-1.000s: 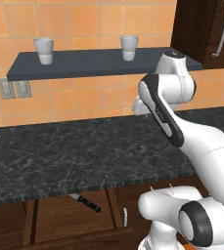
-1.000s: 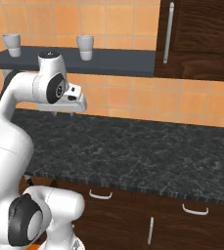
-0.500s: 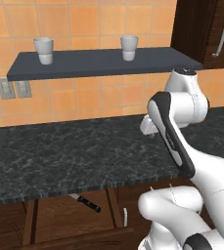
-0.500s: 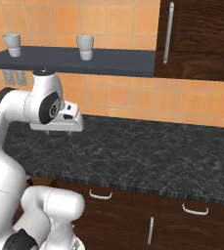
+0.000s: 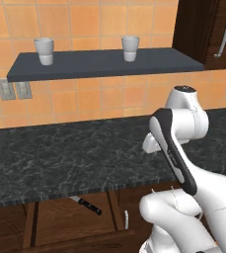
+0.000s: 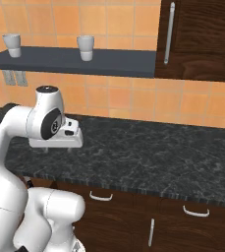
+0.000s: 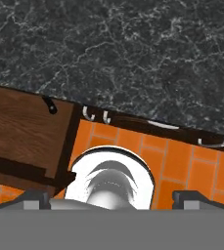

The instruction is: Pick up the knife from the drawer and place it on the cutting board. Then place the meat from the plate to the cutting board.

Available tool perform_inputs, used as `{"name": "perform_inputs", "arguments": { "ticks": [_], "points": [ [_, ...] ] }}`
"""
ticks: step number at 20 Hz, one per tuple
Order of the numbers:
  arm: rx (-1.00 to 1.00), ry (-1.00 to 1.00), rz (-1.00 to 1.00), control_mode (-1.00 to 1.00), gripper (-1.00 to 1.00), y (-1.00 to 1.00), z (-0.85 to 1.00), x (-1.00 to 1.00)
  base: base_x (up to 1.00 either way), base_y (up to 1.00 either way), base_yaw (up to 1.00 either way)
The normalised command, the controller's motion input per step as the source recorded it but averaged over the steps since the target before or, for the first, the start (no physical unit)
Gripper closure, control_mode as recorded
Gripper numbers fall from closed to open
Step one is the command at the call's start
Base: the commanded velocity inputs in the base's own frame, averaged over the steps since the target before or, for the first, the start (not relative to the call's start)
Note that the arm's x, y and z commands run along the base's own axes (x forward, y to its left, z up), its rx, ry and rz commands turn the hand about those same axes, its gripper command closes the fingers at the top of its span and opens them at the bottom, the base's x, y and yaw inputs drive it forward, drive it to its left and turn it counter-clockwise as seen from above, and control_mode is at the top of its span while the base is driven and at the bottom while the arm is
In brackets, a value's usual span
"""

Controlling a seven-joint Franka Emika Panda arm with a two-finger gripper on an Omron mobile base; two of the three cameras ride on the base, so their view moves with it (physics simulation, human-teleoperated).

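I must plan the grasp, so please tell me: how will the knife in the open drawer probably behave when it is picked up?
The knife looks slim and stiff, so it should not bend. It lies flat on the floor of the drawer, so the open pincer has little height to catch; the black handle seems the thicker part. Being long and narrow, it may swing if held near one end.

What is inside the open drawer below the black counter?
Inside the drawer lies the knife, black handle pointing outward. The counter overhang covers the drawer's back part, so anything else stored there cannot be seen.
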Motion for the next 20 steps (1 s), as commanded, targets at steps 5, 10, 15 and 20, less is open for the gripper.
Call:
{"name": "perform_inputs", "arguments": {
  "ticks": [5, 10, 15, 20],
  "points": [
    [0.0, 0.04, 0.07, 1.0, -1.0, 0.0, -0.21, 0.0, -0.02, -0.03, 0.2],
    [0.0, 0.0, 0.0, 1.0, -1.0, 0.0, 0.0, 0.0, -0.03, -0.26, 0.45],
    [0.0, 0.0, 0.0, 1.0, -1.0, 0.0, 0.0, 0.0, -0.15, -0.55, 0.41],
    [0.0, 0.0, 0.0, 1.0, -1.0, 0.0, 0.0, 0.0, -0.14, -0.34, 0.4]
  ]
}}
